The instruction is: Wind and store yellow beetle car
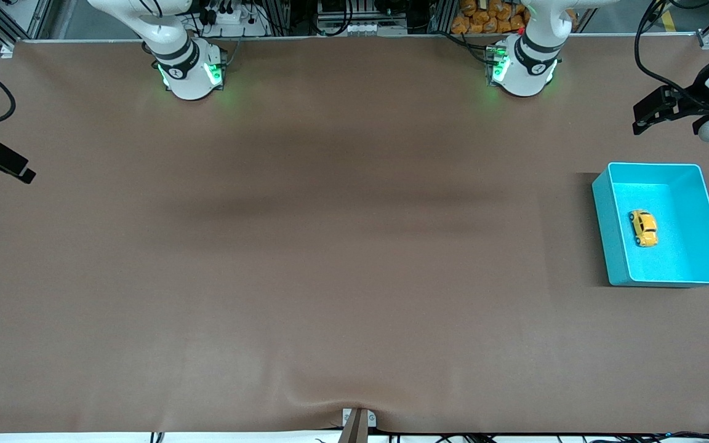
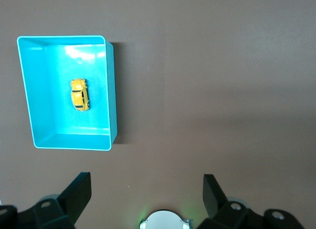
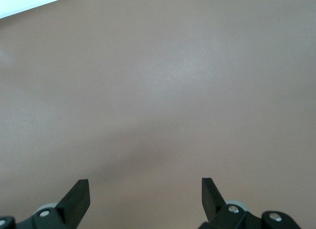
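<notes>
Yellow beetle car (image 1: 644,227) lies inside the teal bin (image 1: 600,209), well ahead of my left jaws (image 2: 147,192), its long axis running at right angles to their gap, both jaws spread wide and empty, right jaws (image 3: 146,192) over bare desk (image 1: 330,246), so I judge the left arm nearer.

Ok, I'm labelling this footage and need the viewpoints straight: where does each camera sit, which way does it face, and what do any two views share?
Front view: high across the table, facing both arm bases; left gripper and right gripper at the table's ends, open.
Left wrist view: on the left wrist, looking down at the teal bin holding the yellow car; its own fingers show.
Right wrist view: on the right wrist, facing bare brown table; own fingers show.
Shared: front and left wrist views show bin and car.
</notes>
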